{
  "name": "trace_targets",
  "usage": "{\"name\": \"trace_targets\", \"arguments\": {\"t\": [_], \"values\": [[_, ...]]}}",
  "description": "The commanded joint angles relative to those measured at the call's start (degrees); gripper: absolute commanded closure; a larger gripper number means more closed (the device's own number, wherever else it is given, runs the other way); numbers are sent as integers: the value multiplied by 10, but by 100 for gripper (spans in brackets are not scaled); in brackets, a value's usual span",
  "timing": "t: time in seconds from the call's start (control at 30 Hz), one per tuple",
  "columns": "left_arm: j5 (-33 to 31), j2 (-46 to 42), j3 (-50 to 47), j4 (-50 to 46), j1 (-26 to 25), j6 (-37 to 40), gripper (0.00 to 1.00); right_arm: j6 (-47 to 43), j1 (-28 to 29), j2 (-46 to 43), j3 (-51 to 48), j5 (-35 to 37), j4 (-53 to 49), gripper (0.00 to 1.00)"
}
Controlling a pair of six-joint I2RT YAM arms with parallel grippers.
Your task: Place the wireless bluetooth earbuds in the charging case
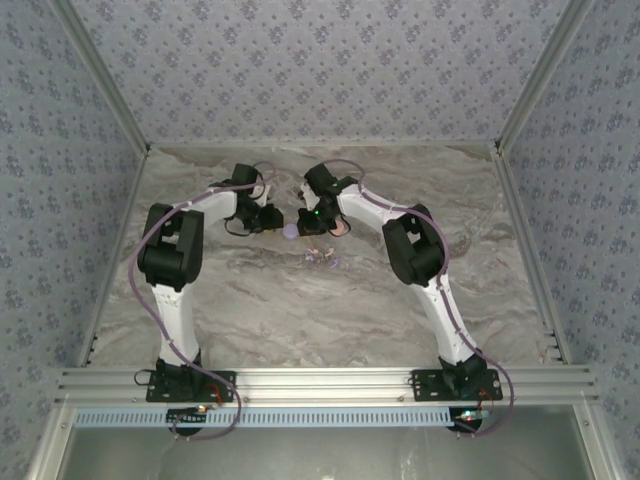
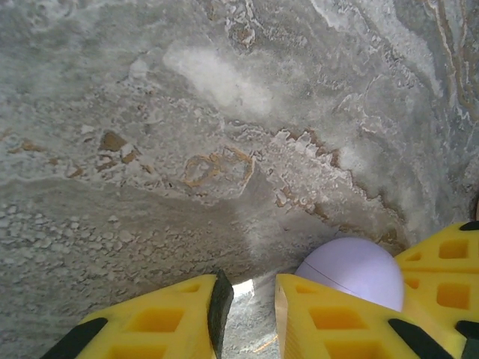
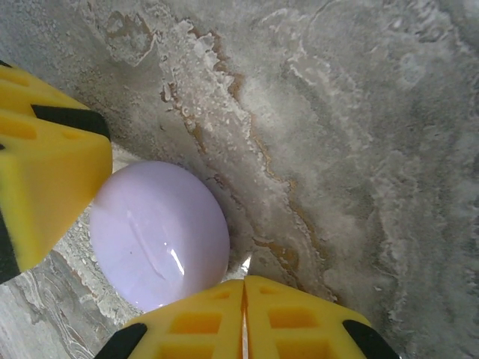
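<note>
Pale earbuds [image 1: 318, 255] both lie loose on the marble table [image 1: 250, 300]. They sit close together, a little toward the arm bases from the lilac charging case [image 3: 161, 232], and don't touch it. Neither is seated, so we judge the task barely begun.

Case looks like a closed dome with a seam across it, and we see no open socket.

Left gripper [image 2: 248, 288] sits just beside the case, jaws a narrow slit apart, nothing between them that we can see. Right gripper [image 3: 243, 288] is at the case's other side, jaws clenched together on nothing.

Pink disc [image 1: 340, 229] lies by the right gripper; we can't tell what it is.

Left to do, as we read it: get the case open, pick up each bud, seat both.
</note>
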Motion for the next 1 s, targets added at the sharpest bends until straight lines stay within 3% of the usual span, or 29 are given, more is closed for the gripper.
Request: {"name": "trace_targets", "arguments": {"t": [0.0,0.4,0.63,0.77,0.97], "values": [[10,-17,-21,-36,-10,11,73,7,3,18,27,-2,-24,88],[4,-63,-78,-30,-18,10,72,4,-4,30,45,9,-36,87],[-48,-88,-83,-38,-13,-1,71,4,-11,8,29,29,-40,85],[-69,-116,-96,-31,-5,-9,66,9,-23,-29,-11,27,-18,84],[7,-161,-164,62,20,-71,60,10,-40,-71,-57,-29,18,80]]}}
